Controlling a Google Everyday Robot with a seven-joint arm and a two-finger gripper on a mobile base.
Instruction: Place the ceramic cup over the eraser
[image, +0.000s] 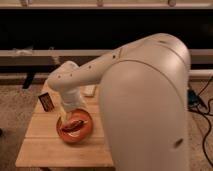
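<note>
My arm fills the right half of the camera view and bends down at the left. My gripper (74, 122) hangs at the end of the wrist, right over the orange-red bowl (75, 134) on the wooden table (47, 150). A dark shape lies inside the bowl under the wrist. The ceramic cup is out of view. Whether the eraser is in view is unclear. A small pale object (90, 91) peeks out behind the forearm; I cannot tell what it is.
A dark upright card-like box (46, 102) stands on the table's left side, close to the bowl. A blue device (193, 98) with black cables lies on the floor at the right. A dark wall with a pale ledge runs behind the table.
</note>
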